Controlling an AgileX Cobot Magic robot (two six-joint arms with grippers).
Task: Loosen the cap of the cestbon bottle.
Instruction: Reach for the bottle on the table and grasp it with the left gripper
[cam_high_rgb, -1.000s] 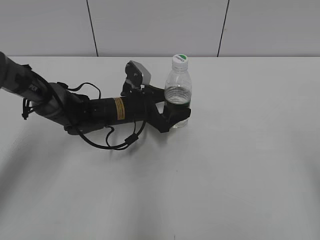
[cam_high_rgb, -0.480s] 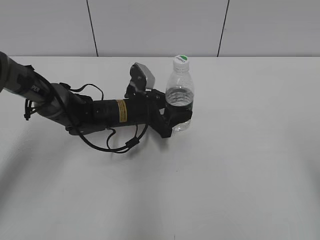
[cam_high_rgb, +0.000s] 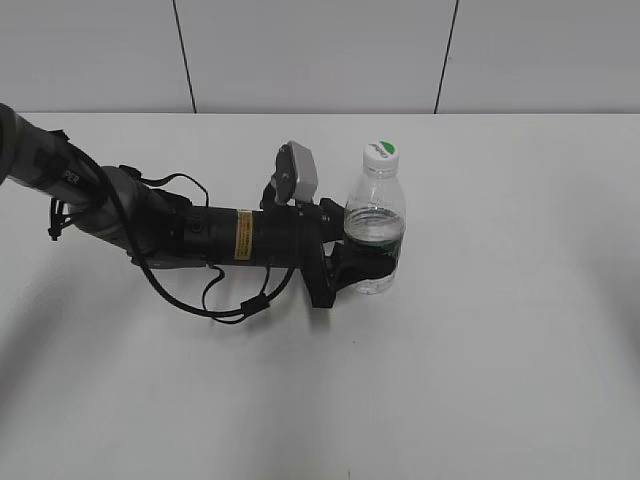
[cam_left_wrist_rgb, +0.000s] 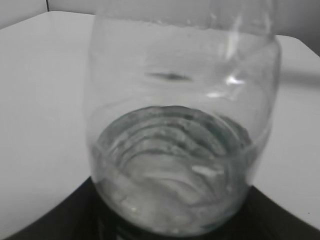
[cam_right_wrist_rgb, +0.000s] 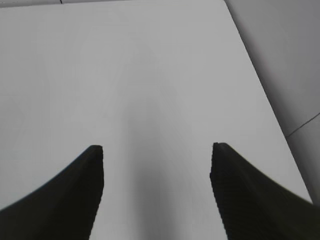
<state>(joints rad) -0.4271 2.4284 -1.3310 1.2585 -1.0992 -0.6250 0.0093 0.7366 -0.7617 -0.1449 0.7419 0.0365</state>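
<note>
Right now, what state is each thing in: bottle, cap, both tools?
cestbon bottle: upright on the table, partly filled with water.
cap: on the neck.
left tool: shut on the bottle's lower body.
right tool: open, empty, above bare table.

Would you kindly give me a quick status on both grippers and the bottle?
Left gripper shut on cestbon bottle at label band, bottle upright. Right gripper open over bare table. Cap on, untouched, nothing blocking it.

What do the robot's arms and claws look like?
The left arm is a black tube with a yellow sticker, loose black cables and a grey camera box on its wrist. The right gripper has two dark, curved fingers with ridged inner faces.
</note>
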